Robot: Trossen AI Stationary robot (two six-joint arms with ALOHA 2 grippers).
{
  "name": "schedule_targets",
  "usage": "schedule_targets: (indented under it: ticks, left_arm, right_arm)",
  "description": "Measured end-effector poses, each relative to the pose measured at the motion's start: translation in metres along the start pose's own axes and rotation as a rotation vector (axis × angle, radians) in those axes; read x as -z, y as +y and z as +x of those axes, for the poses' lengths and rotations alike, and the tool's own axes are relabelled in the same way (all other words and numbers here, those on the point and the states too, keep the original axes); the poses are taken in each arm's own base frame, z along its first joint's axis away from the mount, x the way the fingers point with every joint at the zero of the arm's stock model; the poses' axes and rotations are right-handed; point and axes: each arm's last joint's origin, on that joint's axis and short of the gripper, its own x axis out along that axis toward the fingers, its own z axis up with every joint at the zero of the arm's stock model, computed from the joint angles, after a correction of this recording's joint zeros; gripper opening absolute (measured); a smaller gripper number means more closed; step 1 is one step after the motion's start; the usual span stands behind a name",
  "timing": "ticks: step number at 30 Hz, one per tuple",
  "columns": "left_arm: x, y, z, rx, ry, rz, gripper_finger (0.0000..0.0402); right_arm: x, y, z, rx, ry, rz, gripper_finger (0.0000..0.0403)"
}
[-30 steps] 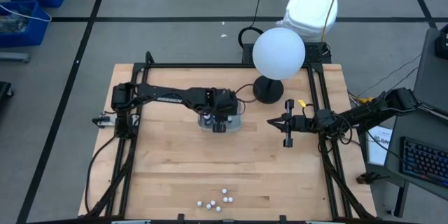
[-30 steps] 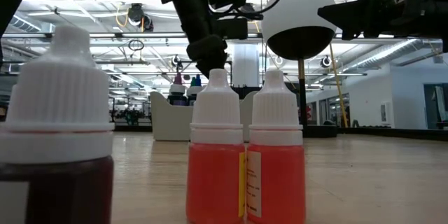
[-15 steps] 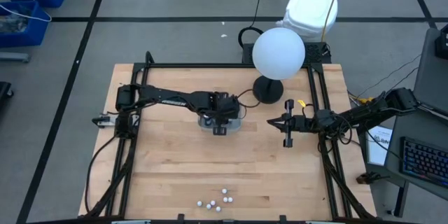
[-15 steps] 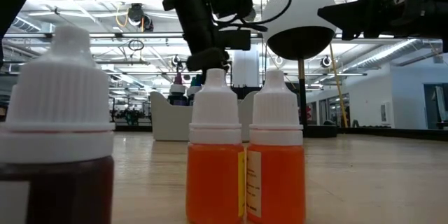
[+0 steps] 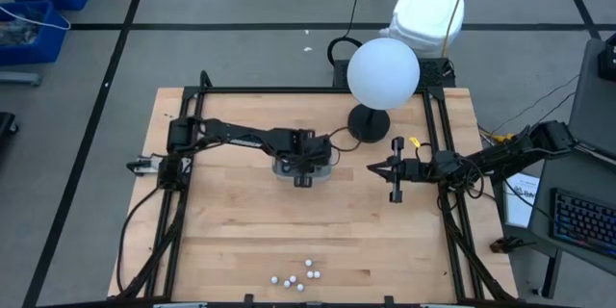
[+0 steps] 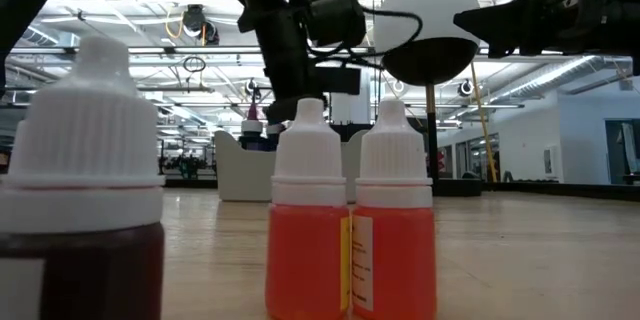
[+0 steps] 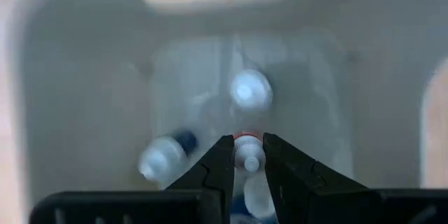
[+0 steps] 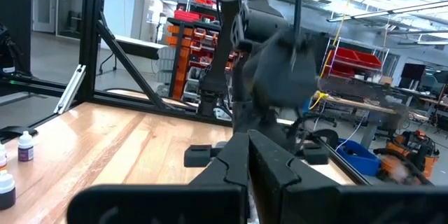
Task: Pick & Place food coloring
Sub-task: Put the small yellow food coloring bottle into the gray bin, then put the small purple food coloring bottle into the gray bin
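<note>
Bright, even overhead light; left wrist view blurred, washed out; low view backlit.

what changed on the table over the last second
The left gripper, shut on a small white-capped bottle, came down lower into the grey tray, the arm stretching out flatter. The right gripper stayed parked with jaws shut, and the loose white-capped bottles at the near edge did not move.

The left arm stretches across the table, its left gripper [image 7: 248,162] pointing down, fingers pinched on a small bottle. The right gripper [image 5: 396,170] waits with fingers together, held level.
</note>
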Motion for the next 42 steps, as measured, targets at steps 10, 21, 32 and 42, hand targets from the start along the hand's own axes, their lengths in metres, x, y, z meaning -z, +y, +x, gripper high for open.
schedule_targets:
  ticks: [10, 21, 32, 42]
  left_arm:
    - [0.0, 0.001, 0.008, -0.002, 0.007, -0.002, 0.0076]
    - [-0.004, 0.002, -0.003, -0.009, -0.025, 0.021, 0.0111]
    - [-0.022, 0.001, -0.035, -0.087, 0.012, 0.073, 0.0179]
    - [-0.041, -0.019, -0.169, -0.03, 0.05, 0.155, 0.0115]
  right_arm:
    - [0.0, 0.0, 0.0, 0.0, 0.0, 0.003, 0.0]
    - [0.0, 0.0, 0.0, 0.0, -0.002, 0.003, 0.0]
    - [-0.001, 0.0, 0.0, 0.001, -0.011, -0.001, 0.0]
    - [-0.004, -0.001, 0.0, 0.006, -0.042, 0.006, 0.0]
